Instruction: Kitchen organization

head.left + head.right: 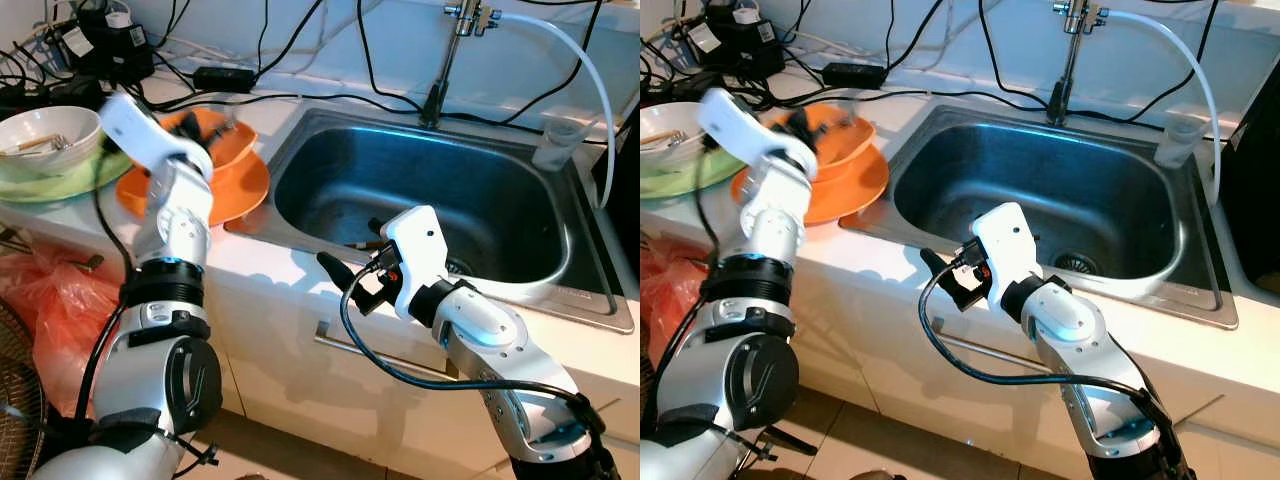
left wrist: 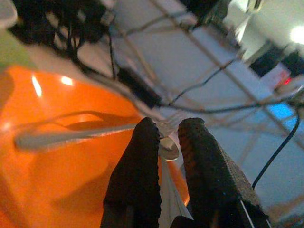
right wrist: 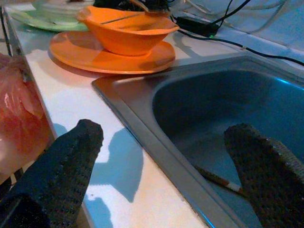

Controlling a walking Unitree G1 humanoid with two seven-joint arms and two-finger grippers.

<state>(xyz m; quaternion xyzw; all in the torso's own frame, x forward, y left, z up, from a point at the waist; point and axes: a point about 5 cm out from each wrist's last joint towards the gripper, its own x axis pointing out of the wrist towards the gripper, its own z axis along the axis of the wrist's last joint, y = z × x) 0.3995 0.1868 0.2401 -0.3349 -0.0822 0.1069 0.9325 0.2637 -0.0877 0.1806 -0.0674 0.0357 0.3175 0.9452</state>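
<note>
The left claw reaches over the orange bowl, its two black fingers pinched on a thin metal utensil at the bowl's far rim. The bowl sits on an orange plate on the tabletop, just beside the sink. The right claw hovers at the sink's front edge, fingers spread wide and empty. A white bowl on a green plate stands at the far left, with cables behind.

Bright indoor light, soft shadows, blurred left wrist view.
</note>
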